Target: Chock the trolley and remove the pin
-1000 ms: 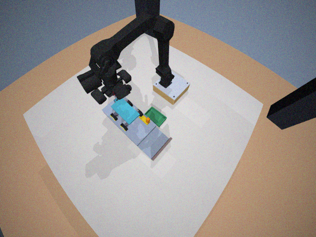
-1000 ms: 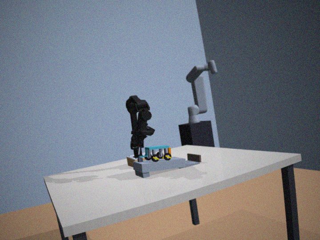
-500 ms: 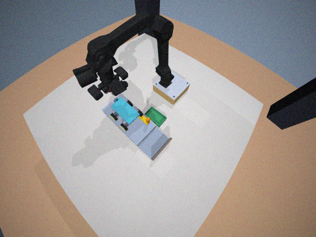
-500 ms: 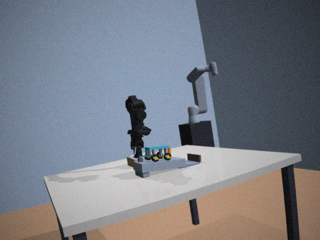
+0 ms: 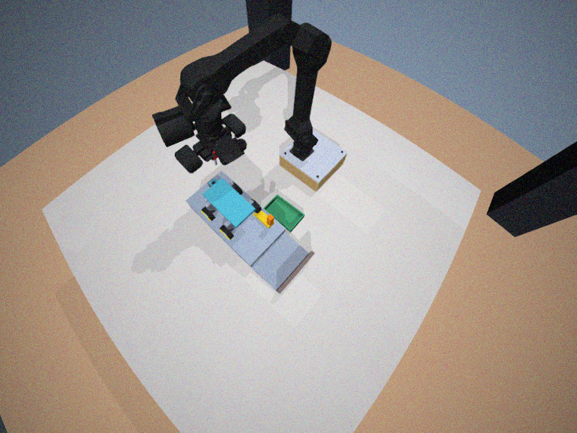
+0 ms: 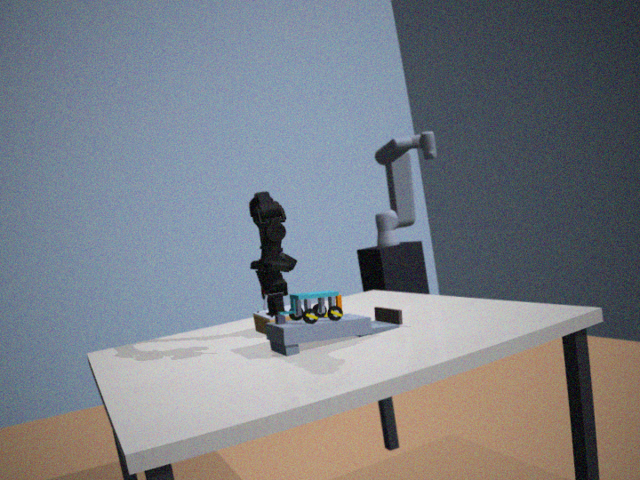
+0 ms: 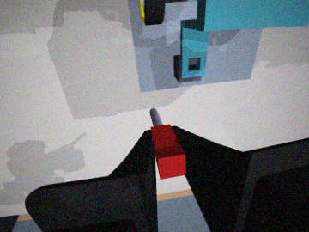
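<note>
From my station, I have the gripper point(image 5: 213, 151) point(image 7: 160, 133) closed on the red head of the stop pin point(image 5: 215, 158) point(image 7: 168, 152), its grey shank projecting past the fingertips. The pin is fully out of the trolley and suspended beyond the uphill end of the ramp point(image 5: 265, 240) point(image 6: 320, 331), touching neither. In the wrist view the square hole in the trolley's turquoise tongue point(image 7: 194, 45) is vacant. The trolley point(image 5: 227, 201) point(image 6: 314, 295) point(image 7: 257, 13) stands upright on the upper part of the ramp, wheels on the slope. The yellow chock point(image 5: 263, 217) is on the ramp at the downhill side of one wheel point(image 5: 256, 206), the one on the tray side, with its orange handle point(image 5: 270, 220) point(image 6: 339, 301) upright; I cannot tell whether chock and wheel actually touch. The green tray point(image 5: 284, 212) lies on the counter point(image 5: 373, 261) point(image 6: 465, 331) just beside the ramp, near the chock, and the pin is well apart from it. A dark end stop point(image 5: 296, 272) point(image 6: 388, 315) stands at the ramp's foot. Behind the tray, the arm's wrist-like lower column meets a pale-topped box point(image 5: 328, 155) with tan sides.
</note>
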`<state>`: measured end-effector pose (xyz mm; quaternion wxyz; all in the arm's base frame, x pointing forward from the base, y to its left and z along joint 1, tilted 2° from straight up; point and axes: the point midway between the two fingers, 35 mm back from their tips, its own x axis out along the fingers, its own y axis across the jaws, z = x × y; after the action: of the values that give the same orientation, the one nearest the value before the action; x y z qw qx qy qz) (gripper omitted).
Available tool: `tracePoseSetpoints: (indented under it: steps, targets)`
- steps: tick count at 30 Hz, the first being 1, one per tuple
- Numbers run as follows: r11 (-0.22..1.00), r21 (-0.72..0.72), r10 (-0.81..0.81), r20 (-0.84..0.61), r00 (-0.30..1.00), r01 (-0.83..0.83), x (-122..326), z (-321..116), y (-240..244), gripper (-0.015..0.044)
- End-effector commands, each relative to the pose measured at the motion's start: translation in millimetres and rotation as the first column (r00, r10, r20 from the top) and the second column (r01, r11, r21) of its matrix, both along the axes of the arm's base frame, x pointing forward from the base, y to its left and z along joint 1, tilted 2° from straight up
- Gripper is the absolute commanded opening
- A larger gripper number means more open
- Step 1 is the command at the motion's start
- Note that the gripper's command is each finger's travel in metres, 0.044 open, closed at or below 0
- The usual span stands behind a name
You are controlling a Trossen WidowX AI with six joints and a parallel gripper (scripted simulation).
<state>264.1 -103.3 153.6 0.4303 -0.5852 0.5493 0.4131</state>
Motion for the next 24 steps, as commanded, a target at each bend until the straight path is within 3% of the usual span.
tracePoseSetpoints:
  steps: [1, 9, 24]
  targets:
    - [1.0, 0.0, 0.001, 0.005, 1.0, -0.001, -14.4, -0.5, -0.6, 0.0]
    - [1.0, 0.0, 0.001, 0.003, 1.0, -0.001, -40.2, -1.8, -1.8, 0.0]
    - [1.0, 0.004, 0.001, 0.003, 1.0, -0.001, -37.6, -8.0, 34.1, 0.0]
